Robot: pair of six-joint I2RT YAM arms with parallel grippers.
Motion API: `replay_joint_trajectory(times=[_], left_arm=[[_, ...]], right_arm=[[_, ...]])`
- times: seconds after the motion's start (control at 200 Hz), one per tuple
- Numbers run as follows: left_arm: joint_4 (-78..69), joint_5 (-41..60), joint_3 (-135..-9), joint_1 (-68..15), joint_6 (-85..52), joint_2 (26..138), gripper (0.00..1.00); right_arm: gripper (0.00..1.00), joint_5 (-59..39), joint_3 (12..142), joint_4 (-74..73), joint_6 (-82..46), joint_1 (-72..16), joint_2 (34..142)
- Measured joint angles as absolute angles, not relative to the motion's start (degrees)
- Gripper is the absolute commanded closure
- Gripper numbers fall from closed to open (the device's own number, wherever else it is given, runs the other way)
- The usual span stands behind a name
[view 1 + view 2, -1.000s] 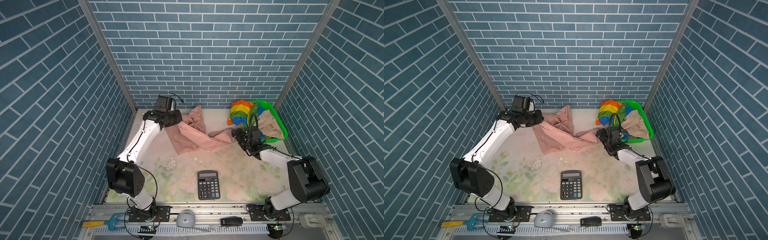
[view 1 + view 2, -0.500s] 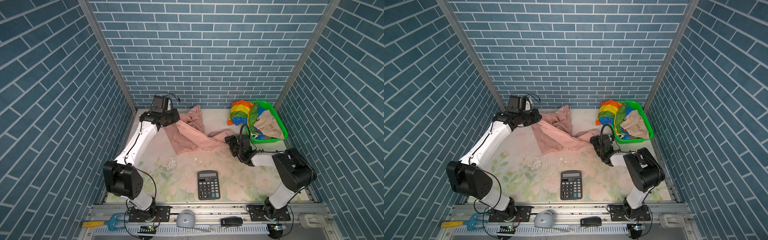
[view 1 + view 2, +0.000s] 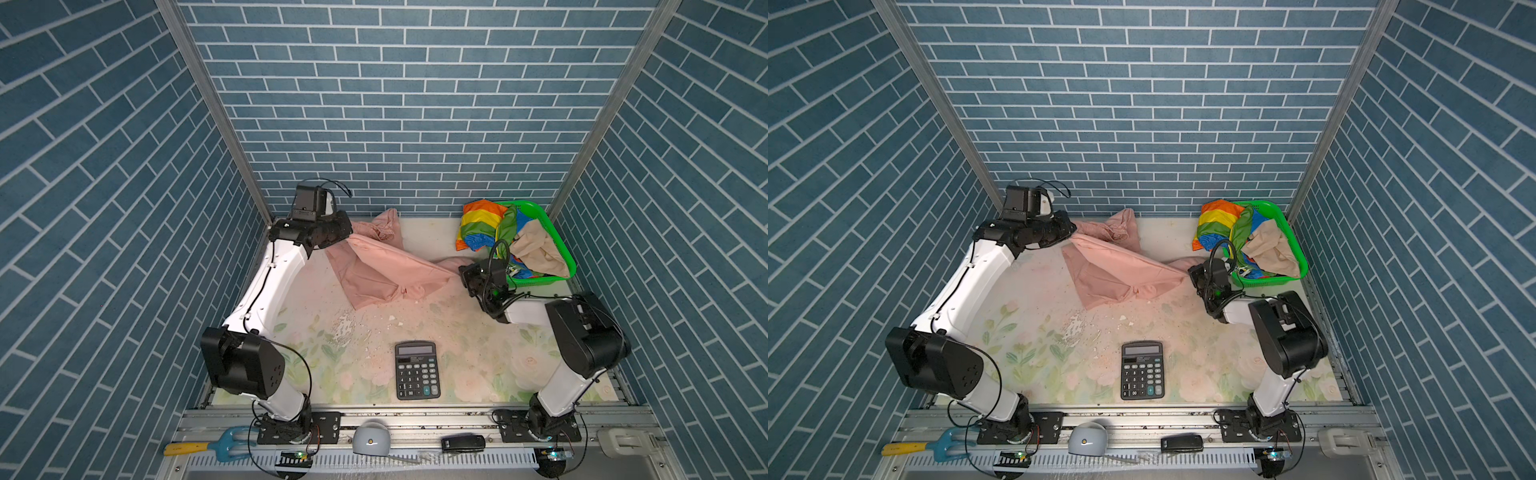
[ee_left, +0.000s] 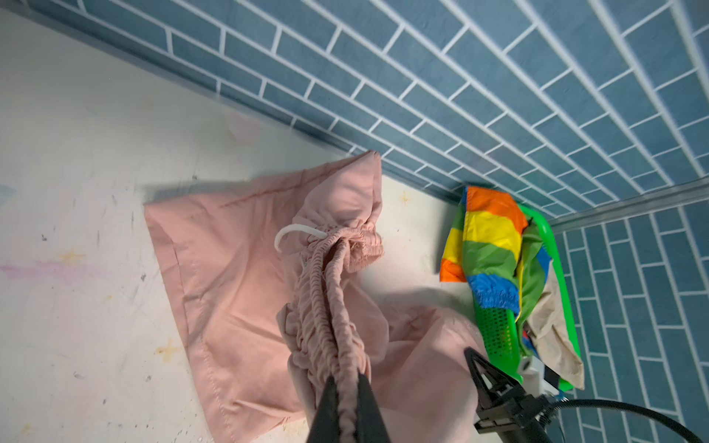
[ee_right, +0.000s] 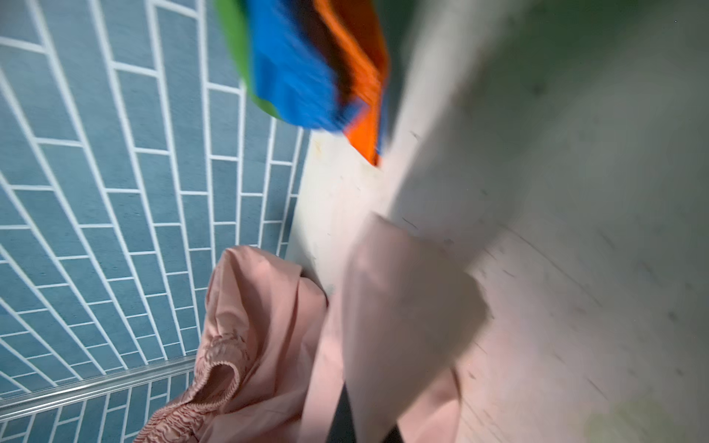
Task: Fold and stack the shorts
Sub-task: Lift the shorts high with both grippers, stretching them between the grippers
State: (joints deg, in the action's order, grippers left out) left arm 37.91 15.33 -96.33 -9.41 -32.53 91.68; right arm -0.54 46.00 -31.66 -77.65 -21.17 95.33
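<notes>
Left wrist view: left claw [image 4: 347,391] grips pink shorts [image 4: 230,291] at waistband, right claw [image 3: 464,276] clamps right end; best stretch evenly.

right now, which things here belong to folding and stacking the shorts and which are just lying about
Job: pink shorts; rainbow shorts; beige shorts.
Lying about: green basket, holding two of the shorts; calculator; yellow-handled tool on the front rail.
</notes>
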Motion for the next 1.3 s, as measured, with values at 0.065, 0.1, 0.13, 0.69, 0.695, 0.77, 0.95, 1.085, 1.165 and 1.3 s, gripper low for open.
replay_joint_trajectory(times=[0.065,0.1,0.13,0.69,0.695,0.77,0.95,1.085,1.165,1.3], left_arm=[[38.81,15.77,-101.23,-8.47,-32.67,93.12,1.00],[39.11,15.94,-103.96,-7.97,-32.80,93.91,1.00],[39.20,16.03,-106.19,-7.49,-32.88,94.56,1.00],[39.44,23.66,-140.05,-0.78,-40.58,106.56,1.00],[39.48,23.66,-140.31,-0.78,-40.58,106.59,1.00],[39.68,23.66,-144.20,-0.78,-40.73,106.37,1.00],[38.72,24.43,-143.50,-0.78,-40.95,99.72,1.00],[35.75,25.28,-137.60,-0.78,-41.60,91.96,1.00],[34.54,24.99,-136.77,-0.73,-41.80,89.71,1.00],[33.65,25.76,-137.25,-0.78,-42.26,90.26,1.00]], right_arm=[[1.00,-0.82,53.82,-23.57,-72.53,-19.25,91.61],[1.00,-0.86,58.89,-20.21,-69.97,-18.50,90.52],[1.00,-0.95,64.31,-16.60,-67.00,-17.87,89.86],[1.00,-6.50,131.17,27.38,-36.40,-17.39,100.84],[1.00,-6.55,131.66,27.64,-36.23,-17.39,100.97],[1.00,-7.40,139.00,31.68,-33.28,-17.39,102.28],[1.00,-10.09,142.61,35.62,-27.83,-17.41,98.48],[1.00,-11.81,140.70,35.59,-25.93,-17.28,93.62],[1.00,-13.39,141.29,35.62,-25.67,-15.75,92.27],[1.00,-17.61,145.93,36.69,-27.05,-12.45,95.00]])
